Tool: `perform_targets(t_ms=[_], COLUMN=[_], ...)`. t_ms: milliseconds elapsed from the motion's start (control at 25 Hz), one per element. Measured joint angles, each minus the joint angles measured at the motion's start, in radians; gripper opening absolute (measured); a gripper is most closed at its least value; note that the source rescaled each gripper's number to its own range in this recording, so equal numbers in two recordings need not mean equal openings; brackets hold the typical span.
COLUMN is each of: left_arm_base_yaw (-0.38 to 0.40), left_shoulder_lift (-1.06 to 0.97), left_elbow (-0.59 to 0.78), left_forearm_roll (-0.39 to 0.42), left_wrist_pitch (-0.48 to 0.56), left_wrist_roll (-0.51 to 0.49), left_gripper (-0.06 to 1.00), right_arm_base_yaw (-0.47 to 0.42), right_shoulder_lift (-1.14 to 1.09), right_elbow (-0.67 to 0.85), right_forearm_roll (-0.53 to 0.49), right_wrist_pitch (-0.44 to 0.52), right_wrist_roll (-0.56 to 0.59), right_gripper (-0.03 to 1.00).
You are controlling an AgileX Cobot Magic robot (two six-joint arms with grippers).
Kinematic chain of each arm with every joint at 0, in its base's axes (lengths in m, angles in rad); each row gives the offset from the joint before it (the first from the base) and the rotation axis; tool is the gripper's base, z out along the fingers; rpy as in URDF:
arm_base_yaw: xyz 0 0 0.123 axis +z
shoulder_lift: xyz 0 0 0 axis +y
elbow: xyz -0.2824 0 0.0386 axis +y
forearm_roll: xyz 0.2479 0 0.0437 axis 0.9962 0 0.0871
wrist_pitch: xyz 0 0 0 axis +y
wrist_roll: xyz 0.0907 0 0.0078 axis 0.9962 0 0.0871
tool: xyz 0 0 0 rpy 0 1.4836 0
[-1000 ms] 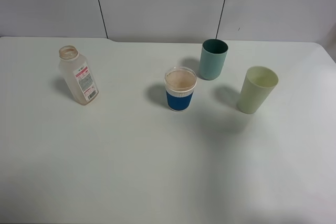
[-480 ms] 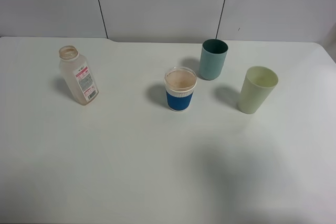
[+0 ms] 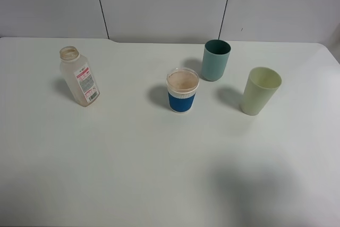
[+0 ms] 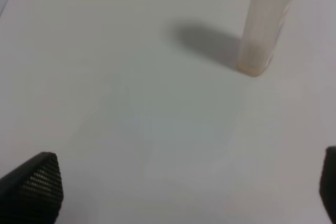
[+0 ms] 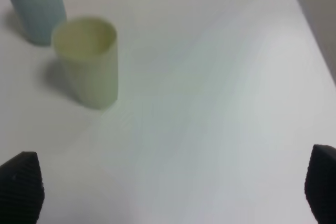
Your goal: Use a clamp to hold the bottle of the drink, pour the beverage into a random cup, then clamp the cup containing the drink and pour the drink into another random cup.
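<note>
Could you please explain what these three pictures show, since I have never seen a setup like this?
This is a two-armed robot. One picture is from a camera mounted high above a white table; the other two come from cameras on each arm's wrist. On the table stand an uncapped clear bottle at the left, a blue-banded cup in the middle, a teal cup behind it and a pale green cup to the right. The dark shapes at the wrist pictures' edges are fingertips of the left pincer and right pincer. Both are open and hold nothing.
</note>
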Motion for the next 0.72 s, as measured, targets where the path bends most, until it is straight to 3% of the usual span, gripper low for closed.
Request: perform_targets(t_ms=[720], left_arm_base_yaw=[0.0], left_shoulder_lift=[0.0], left_elbow=[0.0], left_forearm_roll=[0.0], left_wrist_pitch=[0.0], left_wrist_roll=[0.0], left_gripper=[0.99], right_arm_base_yaw=[0.0], right_shoulder_lift=[0.0], right_elbow=[0.0], right_forearm_roll=[-0.076], right_wrist_pitch=[0.001], right_wrist_roll=[0.106], right_gripper=[1.0])
